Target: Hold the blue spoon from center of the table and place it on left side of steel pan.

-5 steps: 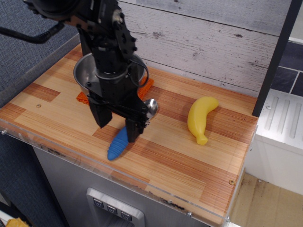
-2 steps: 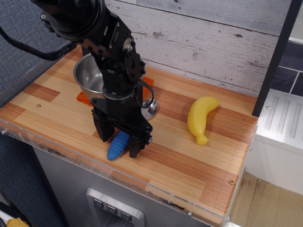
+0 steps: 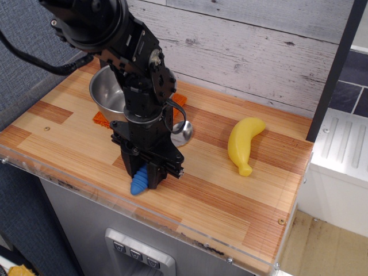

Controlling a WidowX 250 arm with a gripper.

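Blue spoon (image 3: 140, 181): ribbed handle, shiny metal bowl.

1. A whitewashed plank wall (image 3: 253, 52) with dark knots and cracks fills the upper middle of the frame.
2. A grey-blue textured panel (image 3: 29, 63) covers the upper left corner and runs down the left edge.
3. A dark vertical post (image 3: 336, 69) stands at the upper right.
4. Dark tiles (image 3: 353, 86) show behind the post, at the right edge.
5. A white ribbed appliance top (image 3: 339, 149) sits at the right, below the tiles.
6. A grey cabinet front (image 3: 115, 236) with 3 small buttons (image 3: 135, 253) occupies the lower middle.
7. Beige floor (image 3: 322, 247) shows in the lower right corner.
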